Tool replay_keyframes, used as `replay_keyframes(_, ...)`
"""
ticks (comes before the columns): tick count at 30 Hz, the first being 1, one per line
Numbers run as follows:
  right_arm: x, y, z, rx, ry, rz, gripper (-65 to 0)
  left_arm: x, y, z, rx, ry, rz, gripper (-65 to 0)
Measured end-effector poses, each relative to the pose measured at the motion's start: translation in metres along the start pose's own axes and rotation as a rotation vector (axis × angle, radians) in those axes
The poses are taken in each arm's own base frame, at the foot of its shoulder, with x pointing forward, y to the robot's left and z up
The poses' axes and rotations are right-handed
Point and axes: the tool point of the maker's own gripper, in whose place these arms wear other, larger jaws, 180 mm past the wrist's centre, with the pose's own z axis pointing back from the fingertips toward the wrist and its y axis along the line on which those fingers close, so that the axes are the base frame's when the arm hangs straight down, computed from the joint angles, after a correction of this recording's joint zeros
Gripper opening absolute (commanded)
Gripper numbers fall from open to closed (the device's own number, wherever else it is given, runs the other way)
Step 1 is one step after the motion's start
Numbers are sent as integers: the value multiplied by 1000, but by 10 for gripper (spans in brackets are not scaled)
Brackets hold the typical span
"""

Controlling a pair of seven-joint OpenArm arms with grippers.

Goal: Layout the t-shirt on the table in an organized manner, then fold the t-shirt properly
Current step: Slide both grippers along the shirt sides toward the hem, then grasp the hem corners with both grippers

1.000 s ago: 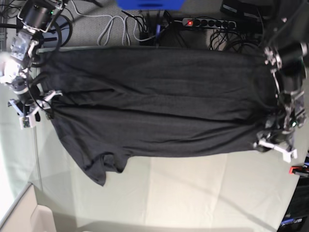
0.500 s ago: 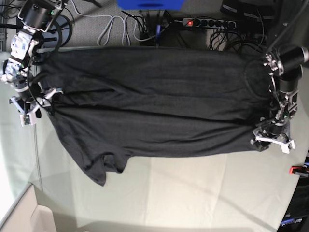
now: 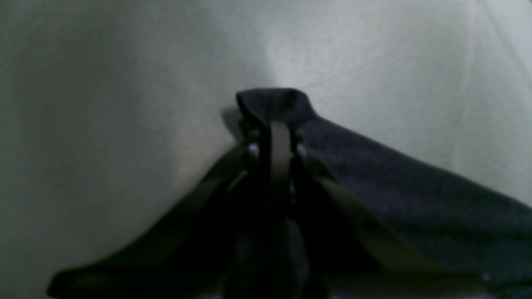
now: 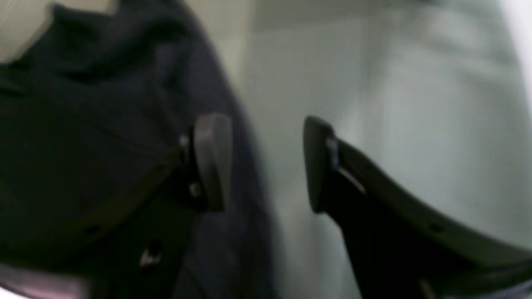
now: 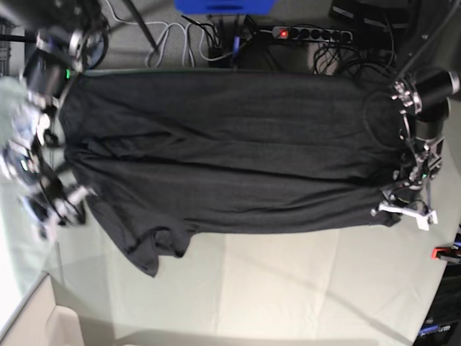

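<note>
The dark t-shirt [image 5: 230, 151] lies spread wide across the pale grey-green table [image 5: 288, 288], one sleeve hanging toward the front left. At the shirt's right front corner my left gripper [image 5: 405, 209] is shut on a pinched fold of the fabric. In the left wrist view the left gripper [image 3: 277, 137] holds a nub of t-shirt [image 3: 415, 199] just above the table [image 3: 124, 83]. My right gripper [image 5: 61, 209], blurred, is at the shirt's left edge. Up close the right gripper [image 4: 264, 164] stands open, one finger over the t-shirt [image 4: 83, 104], the other over the table [image 4: 415, 104].
A power strip [image 5: 310, 32], cables and a blue object [image 5: 223, 6] lie beyond the table's far edge. A red-orange clamp [image 5: 443, 252] sits at the right edge. A pale boxy shape [image 5: 57, 324] is at the front left corner.
My left gripper has closed on the shirt's right front corner. The right arm has swung along the left edge toward the front, still open and now blurred.
</note>
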Motion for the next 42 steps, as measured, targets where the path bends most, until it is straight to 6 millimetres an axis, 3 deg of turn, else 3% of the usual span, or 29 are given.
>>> replay_keyframes(6, 8, 22, -45, 125, 71, -52, -356, 5, 3, 0, 3, -4, -3, -649)
replay_keyframes(9, 30, 37, -59, 174, -12, -84, -323, 5, 3, 0, 3, -6, -3, -649)
replay_keyframes(11, 35, 43, -64, 196, -39, -99, -315, 4, 1, 0, 1, -5, -1, -649)
replay_keyframes(15, 8, 40, -69, 149, -25, -137, -314, 5, 4, 0, 6, -5, -4, -649)
replay_keyframes(19, -16, 19, -71, 12, -6, -146, -314, 5, 4, 0, 5, -7, -4, -649)
replay_keyframes(28, -28, 15, -73, -47, 18, -122, -317, 3, 1, 0, 1, -3, -1, -649)
replay_keyframes(37, -40, 11, -67, -68, -3, -128, -321, -6, -13, -2, -37, 32, -108, -649)
replay_keyframes(39, -41, 11, -67, -68, -4, -128, -355, -5, -12, -2, -35, 31, -108, -649)
replay_keyframes(42, -44, 9, -65, -81, -3, -133, -494, -3, -10, -2, -31, 30, -110, -649)
